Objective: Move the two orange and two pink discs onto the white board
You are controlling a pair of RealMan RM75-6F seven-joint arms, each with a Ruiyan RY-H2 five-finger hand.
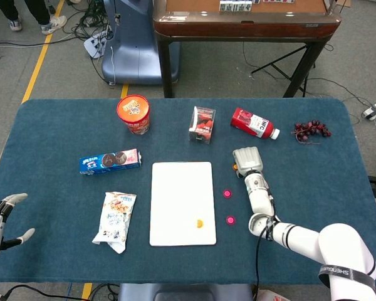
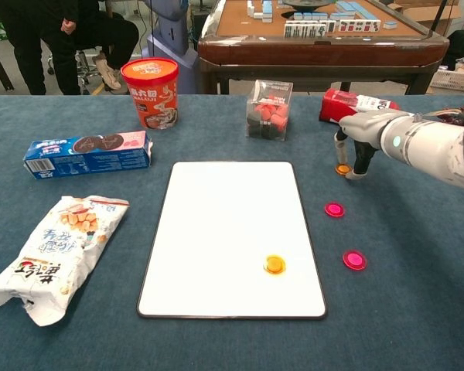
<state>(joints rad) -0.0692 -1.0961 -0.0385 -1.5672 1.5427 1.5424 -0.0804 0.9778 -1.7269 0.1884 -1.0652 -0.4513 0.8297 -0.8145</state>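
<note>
Right hand pinching an orange disc at the white board's two o'clock, second orange disc on the board, two pink discs at three o'clock on the table, left hand open, empty.

The worktop wears matt, napped blue cloth. On it the white board looks smooth and faintly glossy, the pink discs shiny plastic. The snack bag at the left edge is crinkled glossy film.

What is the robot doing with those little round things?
It is moving coloured discs onto the white board. One orange disc already lies there. The right hand has its fingers down around the other orange disc. Two pink discs wait on the cloth. The left hand rests open.
</note>
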